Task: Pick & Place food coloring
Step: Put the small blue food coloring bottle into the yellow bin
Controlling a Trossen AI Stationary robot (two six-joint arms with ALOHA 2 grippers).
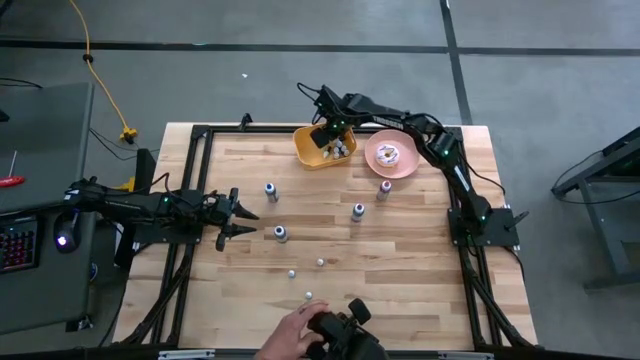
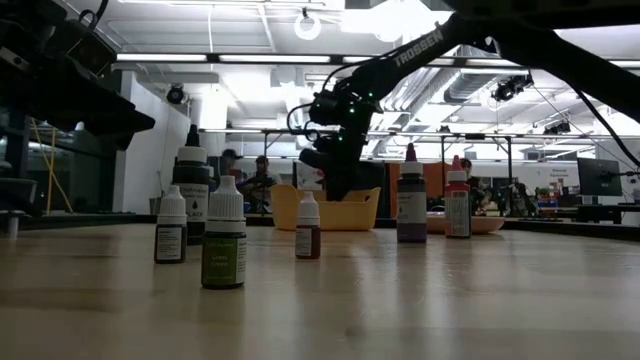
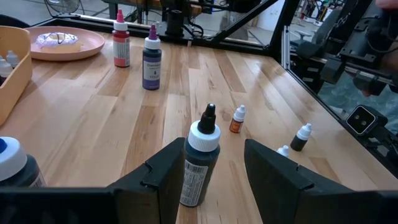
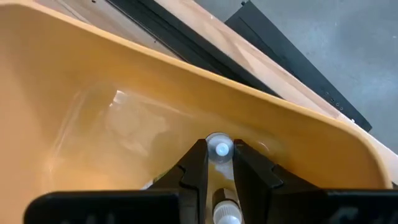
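Note:
Food coloring bottles stand upright and scattered on the wooden table: a dark one with white collar and black tip (image 3: pixel 201 163) (image 1: pixel 280 233), a blue-capped one (image 1: pixel 270 189), a purple one (image 3: pixel 151 59) and a red one (image 3: pixel 121 42). Several tiny ones (image 1: pixel 320 262) stand nearer the near edge. More bottles lie in the yellow bin (image 1: pixel 323 147). My left gripper (image 1: pixel 250 221) is open and level, with the dark bottle just ahead of its gap, untouched. My right gripper (image 4: pixel 219 163) reaches down into the bin and is shut on a small bottle. My right gripper pinches a small bottle between its two fingertips; only the bottle's round whitish end (image 4: pixel 219 149) shows between them. The fingers slant down from above into the yellow bin (image 4: pixel 124 112), near its wall. Whether the bottle rests on the bin's floor cannot be seen.
A pink plate with a doughnut (image 1: pixel 390 155) sits right of the bin, near the far edge. A person's hand holding a dark object (image 1: pixel 300 335) is at the table's near edge. A black frame (image 1: pixel 200 135) rims the table. Bare wood lies on the near part of the right half.

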